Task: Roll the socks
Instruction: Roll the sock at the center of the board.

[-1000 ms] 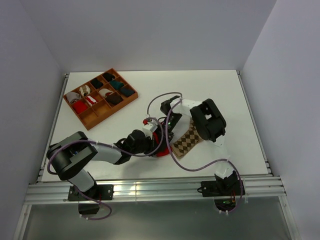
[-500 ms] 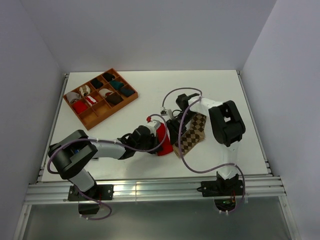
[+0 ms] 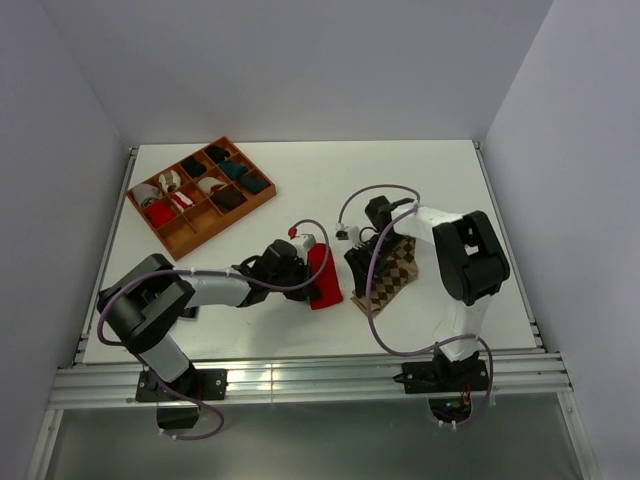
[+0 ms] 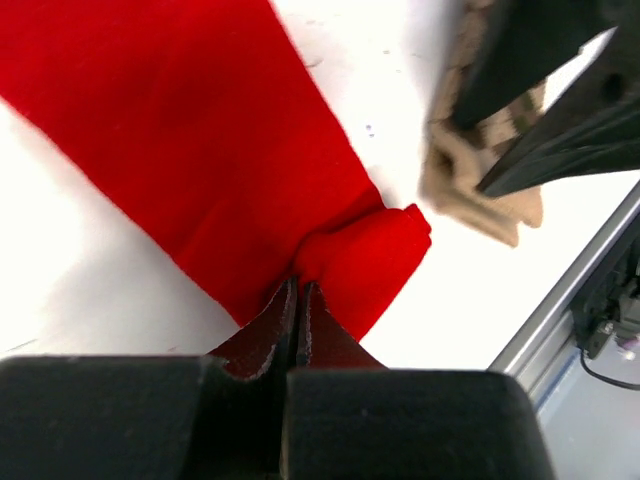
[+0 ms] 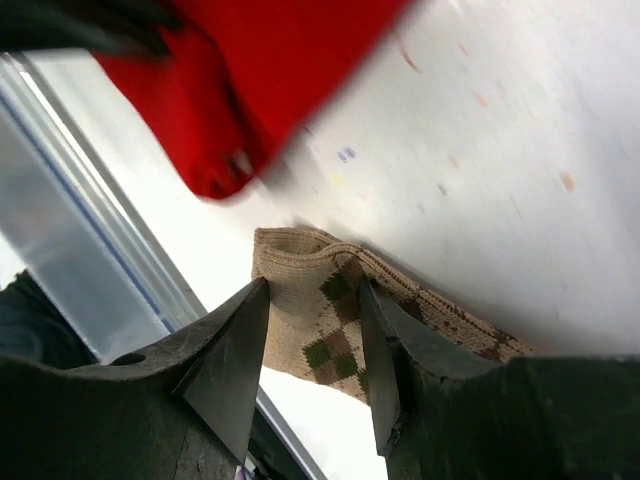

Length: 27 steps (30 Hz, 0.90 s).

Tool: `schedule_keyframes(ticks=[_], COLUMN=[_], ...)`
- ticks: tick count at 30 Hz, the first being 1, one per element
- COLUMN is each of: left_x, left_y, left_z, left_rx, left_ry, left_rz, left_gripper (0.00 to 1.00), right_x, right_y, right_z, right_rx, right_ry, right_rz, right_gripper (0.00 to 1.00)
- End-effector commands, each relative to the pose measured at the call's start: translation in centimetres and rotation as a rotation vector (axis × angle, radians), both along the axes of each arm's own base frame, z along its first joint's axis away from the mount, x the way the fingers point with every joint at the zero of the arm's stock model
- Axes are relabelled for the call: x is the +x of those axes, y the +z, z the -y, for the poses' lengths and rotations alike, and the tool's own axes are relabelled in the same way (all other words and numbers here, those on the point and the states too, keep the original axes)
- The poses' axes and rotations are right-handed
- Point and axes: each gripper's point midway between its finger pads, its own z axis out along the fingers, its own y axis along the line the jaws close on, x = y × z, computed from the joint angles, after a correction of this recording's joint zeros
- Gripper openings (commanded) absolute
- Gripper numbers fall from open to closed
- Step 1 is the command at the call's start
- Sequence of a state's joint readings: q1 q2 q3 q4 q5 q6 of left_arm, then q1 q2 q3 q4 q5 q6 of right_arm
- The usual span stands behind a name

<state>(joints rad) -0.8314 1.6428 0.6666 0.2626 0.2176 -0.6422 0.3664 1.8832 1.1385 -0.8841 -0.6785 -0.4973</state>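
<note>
The red sock (image 3: 322,278) lies near the table's middle front, and my left gripper (image 3: 303,266) is shut on it. In the left wrist view the fingertips (image 4: 298,290) pinch a bunched fold of the red sock (image 4: 200,130). The tan-and-brown argyle sock (image 3: 397,270) lies just right of it. My right gripper (image 3: 360,272) is at that sock's left end. In the right wrist view the right gripper (image 5: 313,288) stands open, its fingers straddling the cuff end of the argyle sock (image 5: 335,310). The red sock (image 5: 260,80) lies beyond. A small white patch shows on its lower edge.
A brown divided tray (image 3: 226,228) holding several sock rolls sits at the back left of the table. An aluminium rail (image 3: 320,375) runs along the table's near edge, close to both socks. White walls enclose the table on three sides.
My right arm swung right and came down over the argyle sock's left end. My left gripper moved slightly back, still holding the red sock.
</note>
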Motion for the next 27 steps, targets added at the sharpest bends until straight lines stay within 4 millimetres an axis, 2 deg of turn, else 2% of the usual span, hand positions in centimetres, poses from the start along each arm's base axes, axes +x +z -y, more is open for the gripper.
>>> schedule_keyframes(ticks=[1, 4, 6, 7, 9, 13, 17, 19, 22, 27], left_x=[-2.1, -2.5, -2.5, -2.6, -2.5, -3.0, -4.2, -4.6, -4.4, -4.5], left_y=[-3.7, -3.7, -3.7, -4.0, -4.0, -3.8, -3.8, -4.4, -4.4, -4.9], left_z=[-4.1, -4.6, -5.1, -5.2, -5.0, -3.9, -3.1, -3.4, -3.0, -3.5], left_rx=[0.155, 0.158, 0.178, 0.187, 0.189, 0.139, 0.122, 0.138, 0.137, 0.174], left_ry=[-0.001, -0.027, -0.019, -0.018, -0.004, -0.018, -0.052, -0.049, -0.061, -0.046], left_rz=[-0.156, -0.204, -0.234, -0.252, -0.29, -0.391, -0.506, -0.561, -0.598, -0.648], left_gripper=[0.0, 0.0, 0.0, 0.0, 0.0, 0.0, 0.0, 0.0, 0.0, 0.0], right_x=[2.0, 2.4, 2.1, 2.4, 2.7, 4.1, 4.8, 4.3, 2.9, -0.9], right_y=[-1.6, -1.7, -1.5, -0.7, 0.2, 3.4, 5.4, 6.4, 6.9, 6.2], right_z=[3.7, 5.2, 5.4, 5.3, 4.8, 3.2, 1.0, -0.2, -2.4, -5.8], right_rx=[-0.165, -0.214, -0.201, -0.186, -0.142, -0.036, 0.061, 0.111, 0.162, 0.217], right_ry=[-0.004, -0.011, 0.013, 0.014, 0.027, 0.071, 0.15, 0.19, 0.267, 0.414], right_rz=[0.145, 0.201, 0.214, 0.246, 0.287, 0.434, 0.589, 0.637, 0.714, 0.806], right_gripper=[0.5, 0.5, 0.5, 0.5, 0.51, 0.51, 0.51, 0.52, 0.52, 0.56])
